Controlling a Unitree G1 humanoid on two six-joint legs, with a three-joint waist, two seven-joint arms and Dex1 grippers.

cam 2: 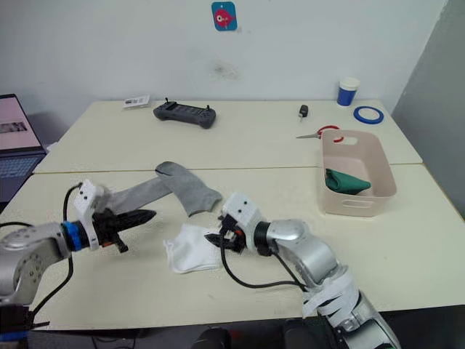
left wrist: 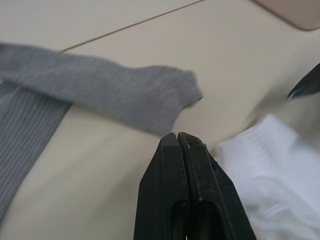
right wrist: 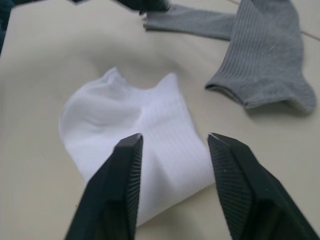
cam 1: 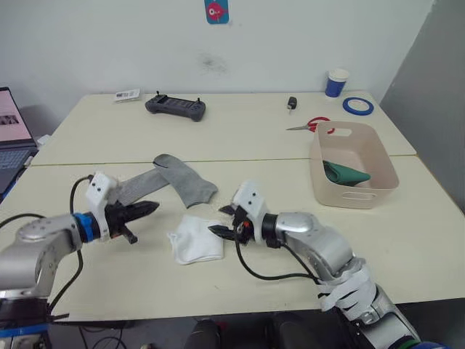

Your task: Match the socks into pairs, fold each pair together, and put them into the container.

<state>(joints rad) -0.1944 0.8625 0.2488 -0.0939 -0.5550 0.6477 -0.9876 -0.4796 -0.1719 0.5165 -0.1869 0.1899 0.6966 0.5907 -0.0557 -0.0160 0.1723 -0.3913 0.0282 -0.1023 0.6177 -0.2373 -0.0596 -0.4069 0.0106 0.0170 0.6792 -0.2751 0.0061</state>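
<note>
White socks point(cam 1: 195, 243); no legible writing

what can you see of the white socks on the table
The white socks lie as a soft, ribbed-knit bundle, folded over on themselves and flat on the cream table, near its front edge. No stripe is visible. They sit between the two grippers: the open right gripper hovers at their edge with a finger on either side, not clearly touching, while the shut left gripper points at them from the other side. The grey socks lie just beyond, apart.
</note>
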